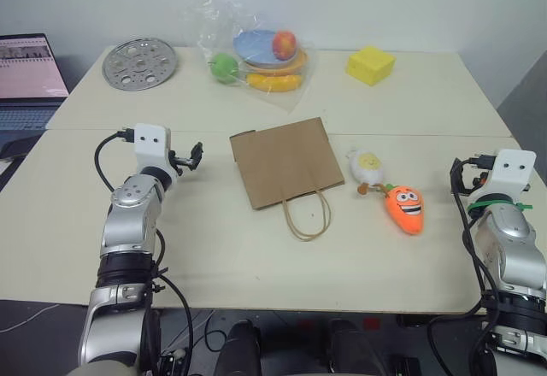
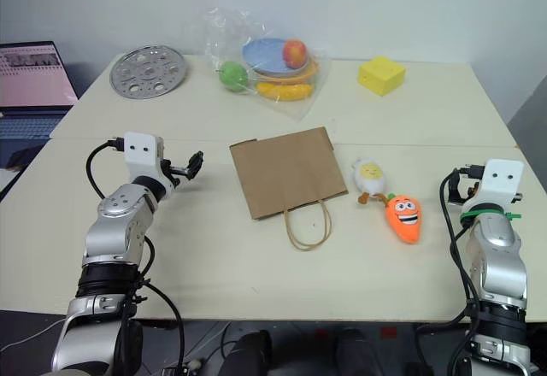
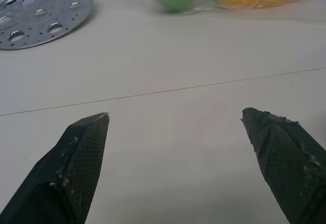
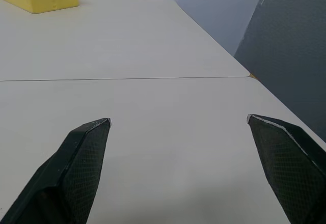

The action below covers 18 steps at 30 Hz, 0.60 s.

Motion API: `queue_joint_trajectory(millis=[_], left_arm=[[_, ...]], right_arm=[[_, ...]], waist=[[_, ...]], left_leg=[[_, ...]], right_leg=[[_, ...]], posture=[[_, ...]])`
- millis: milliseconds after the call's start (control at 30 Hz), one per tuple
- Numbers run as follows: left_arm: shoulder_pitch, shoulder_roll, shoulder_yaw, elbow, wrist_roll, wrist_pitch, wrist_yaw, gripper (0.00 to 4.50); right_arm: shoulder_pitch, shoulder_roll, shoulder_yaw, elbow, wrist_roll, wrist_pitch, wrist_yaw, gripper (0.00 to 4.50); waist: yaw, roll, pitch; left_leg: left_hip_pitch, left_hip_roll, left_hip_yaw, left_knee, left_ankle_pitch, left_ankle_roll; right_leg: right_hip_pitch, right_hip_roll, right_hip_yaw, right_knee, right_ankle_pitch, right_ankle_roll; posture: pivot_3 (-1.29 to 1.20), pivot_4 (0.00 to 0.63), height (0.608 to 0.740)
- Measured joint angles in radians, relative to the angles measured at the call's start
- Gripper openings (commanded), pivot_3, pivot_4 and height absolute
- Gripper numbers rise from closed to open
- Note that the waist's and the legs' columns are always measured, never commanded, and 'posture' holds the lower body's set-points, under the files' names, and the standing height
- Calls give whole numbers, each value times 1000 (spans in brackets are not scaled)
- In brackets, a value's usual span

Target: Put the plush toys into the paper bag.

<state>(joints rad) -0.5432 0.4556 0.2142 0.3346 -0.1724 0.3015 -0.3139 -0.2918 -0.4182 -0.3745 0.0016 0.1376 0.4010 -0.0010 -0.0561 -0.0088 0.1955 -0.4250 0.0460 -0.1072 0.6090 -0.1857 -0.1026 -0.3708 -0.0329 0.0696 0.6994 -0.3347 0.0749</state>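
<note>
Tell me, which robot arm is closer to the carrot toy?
Right. The right end effector is just past the carrot; the left end effector is beyond the bag.

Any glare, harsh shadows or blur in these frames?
Left eye view: even light, soft shadows under the paper bag; glints on the clear plastic bag. Left wrist view: reflections on the perforated metal disc; the close left gripper fingers look soft.

Both arms reach forward and level, well apart, the left gripper [image 3: 174,119] and the right gripper [image 4: 178,121] each with its two black fingers spread wide and nothing held between them
</note>
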Motion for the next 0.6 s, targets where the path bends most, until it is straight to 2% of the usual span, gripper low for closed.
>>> queue_joint_trajectory(millis=[600], left_arm=[[20,13,22,-17,-41,4,-37,4465]], right_arm=[[5,-5,1,-1,0,2,19,4500]], waist=[[0,0,0]], left_leg=[[0,0,0,0,0,0]], right_leg=[[0,0,0,0,0,0]], posture=[[0,150,740]])
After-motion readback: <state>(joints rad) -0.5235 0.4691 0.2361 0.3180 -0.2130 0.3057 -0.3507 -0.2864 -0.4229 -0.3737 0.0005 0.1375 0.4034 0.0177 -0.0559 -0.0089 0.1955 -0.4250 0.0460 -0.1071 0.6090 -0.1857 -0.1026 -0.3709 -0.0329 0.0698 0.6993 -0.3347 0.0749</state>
